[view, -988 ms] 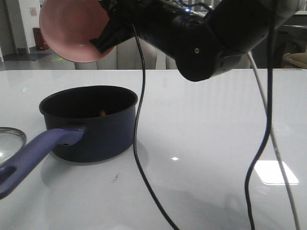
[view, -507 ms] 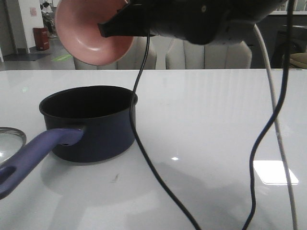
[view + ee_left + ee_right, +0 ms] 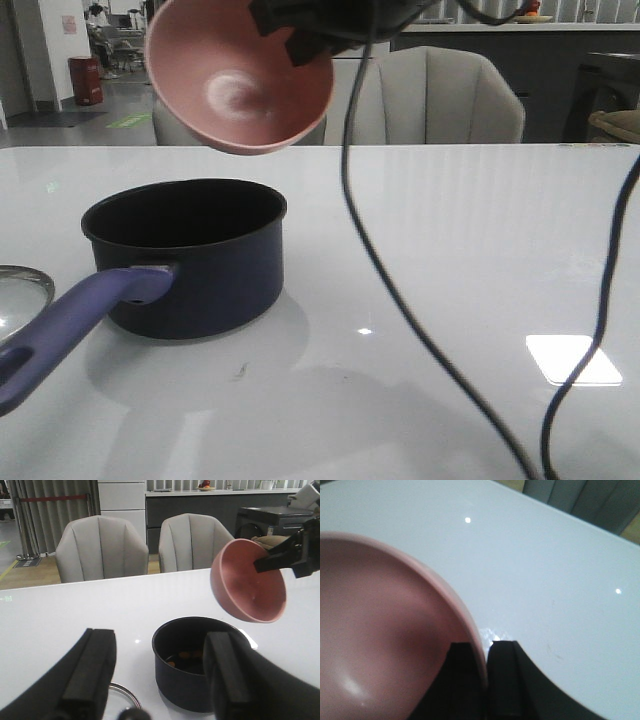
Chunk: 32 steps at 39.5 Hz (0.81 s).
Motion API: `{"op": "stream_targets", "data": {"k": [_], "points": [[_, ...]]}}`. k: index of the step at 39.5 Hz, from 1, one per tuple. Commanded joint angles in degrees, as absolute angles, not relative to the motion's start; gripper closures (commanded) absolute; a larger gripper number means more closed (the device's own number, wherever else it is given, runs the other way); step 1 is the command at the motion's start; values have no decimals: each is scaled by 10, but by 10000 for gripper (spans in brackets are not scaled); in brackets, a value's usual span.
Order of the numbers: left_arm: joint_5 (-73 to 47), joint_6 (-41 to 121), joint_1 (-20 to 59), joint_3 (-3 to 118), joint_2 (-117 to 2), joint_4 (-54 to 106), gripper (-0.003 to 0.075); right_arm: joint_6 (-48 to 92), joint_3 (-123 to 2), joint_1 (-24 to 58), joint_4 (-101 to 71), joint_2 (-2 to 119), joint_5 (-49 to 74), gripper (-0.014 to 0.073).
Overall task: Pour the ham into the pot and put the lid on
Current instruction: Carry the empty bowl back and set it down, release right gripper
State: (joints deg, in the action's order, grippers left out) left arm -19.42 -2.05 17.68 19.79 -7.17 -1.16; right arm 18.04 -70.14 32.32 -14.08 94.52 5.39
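The dark navy pot stands at the table's left, its purple-blue handle pointing toward me. In the left wrist view the pot holds several orange-pink ham pieces. My right gripper is shut on the rim of the empty pink bowl, held tilted in the air above the pot's right side; the bowl also shows in the left wrist view. The glass lid lies at the far left edge, partly cut off. My left gripper is open and empty, above the lid and pot.
Black cables hang from the right arm down across the table's middle and right. Grey chairs stand behind the white table's far edge.
The right arm has lifted and swung up out of view, turning the pink bowl from steeply tipped back toward upright and shifting it to the right. The pot and lid have not moved.
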Motion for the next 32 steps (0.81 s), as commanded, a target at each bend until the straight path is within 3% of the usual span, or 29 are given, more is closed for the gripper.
{"op": "stream_targets", "data": {"k": [1, 21, 32], "points": [[-151, -22, 181, 213, -79, -12, 297, 179, -720, 284, -145, 896, 95, 456], [-151, -22, 181, 213, -79, -12, 297, 55, -718, 57, -118, 904, 358, 456], [-151, -22, 181, 213, -79, -12, 297, 56, -718, 31, -118, 978, 410, 456]]}}
